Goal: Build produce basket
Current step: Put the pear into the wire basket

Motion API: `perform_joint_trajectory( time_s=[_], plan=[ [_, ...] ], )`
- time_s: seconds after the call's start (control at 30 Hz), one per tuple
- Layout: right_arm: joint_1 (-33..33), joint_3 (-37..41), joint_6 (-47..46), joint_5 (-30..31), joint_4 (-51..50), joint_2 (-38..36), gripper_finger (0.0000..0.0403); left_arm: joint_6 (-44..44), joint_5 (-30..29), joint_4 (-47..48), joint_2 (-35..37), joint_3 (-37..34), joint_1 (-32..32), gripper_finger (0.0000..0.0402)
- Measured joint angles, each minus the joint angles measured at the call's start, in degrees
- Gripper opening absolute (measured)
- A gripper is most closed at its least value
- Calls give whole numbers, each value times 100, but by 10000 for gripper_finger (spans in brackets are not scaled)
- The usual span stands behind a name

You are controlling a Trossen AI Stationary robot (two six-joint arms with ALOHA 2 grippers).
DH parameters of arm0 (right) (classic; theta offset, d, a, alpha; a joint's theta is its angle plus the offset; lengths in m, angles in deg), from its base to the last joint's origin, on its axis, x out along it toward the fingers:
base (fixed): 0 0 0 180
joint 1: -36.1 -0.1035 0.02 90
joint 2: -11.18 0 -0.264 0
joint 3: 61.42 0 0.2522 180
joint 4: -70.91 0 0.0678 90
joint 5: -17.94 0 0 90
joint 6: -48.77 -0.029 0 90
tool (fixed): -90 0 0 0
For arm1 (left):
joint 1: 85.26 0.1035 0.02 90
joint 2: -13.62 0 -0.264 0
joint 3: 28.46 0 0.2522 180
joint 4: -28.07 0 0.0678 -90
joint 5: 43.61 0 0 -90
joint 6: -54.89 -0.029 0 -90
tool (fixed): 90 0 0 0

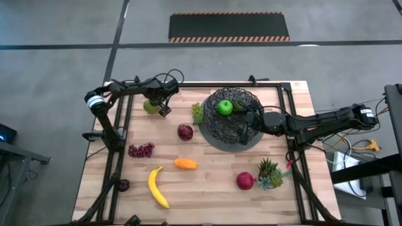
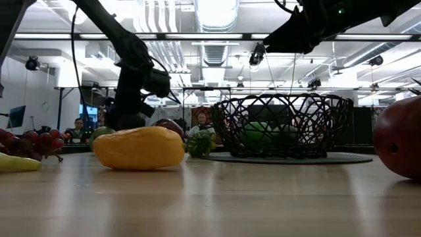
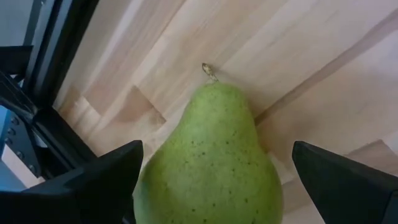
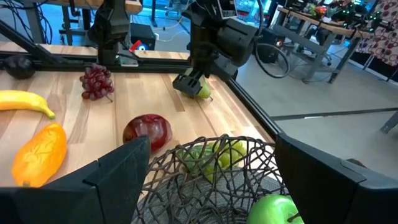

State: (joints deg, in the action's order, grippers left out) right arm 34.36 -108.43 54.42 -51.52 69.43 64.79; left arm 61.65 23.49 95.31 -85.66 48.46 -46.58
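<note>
The black wire basket (image 1: 233, 119) (image 2: 283, 125) stands on its grey disc base right of the table's middle, with a green apple (image 1: 225, 107) (image 4: 273, 210) inside. My right gripper (image 1: 246, 124) (image 4: 211, 186) hangs open just above the basket's rim. A green pear (image 1: 151, 107) (image 3: 211, 162) lies on its side near the far left corner. My left gripper (image 1: 161, 105) (image 3: 217, 180) is down at it, open, one finger on each side. Green grapes (image 1: 198, 113) lie on the table against the basket's left side. My left gripper comes at the pear from above with open fingers across its wide body (image 3: 161, 186). One finger (image 3: 106, 180) stands right at the pear's side and the other (image 3: 342, 180) is clearly apart. I cannot tell whether the near one touches.
On the table lie a dark red apple (image 1: 184, 132), purple grapes (image 1: 141, 150), an orange piece (image 1: 184, 164) (image 2: 138, 148), a banana (image 1: 157, 186), a red apple (image 1: 245, 181) and a spiky potted plant (image 1: 270, 172). Black frame rails (image 1: 119, 125) border the left and right edges.
</note>
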Motion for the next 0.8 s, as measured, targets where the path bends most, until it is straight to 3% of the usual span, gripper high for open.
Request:
perform_joint_trajectory(
  time_s=[0.53,0.8],
  plan=[
    [0,7,13,0,0,2,327,-25,3,4,-86,-124,0,391],
    [0,7,9,0,0,2,327,-20,3,4,-86,-134,0,330]
  ],
)
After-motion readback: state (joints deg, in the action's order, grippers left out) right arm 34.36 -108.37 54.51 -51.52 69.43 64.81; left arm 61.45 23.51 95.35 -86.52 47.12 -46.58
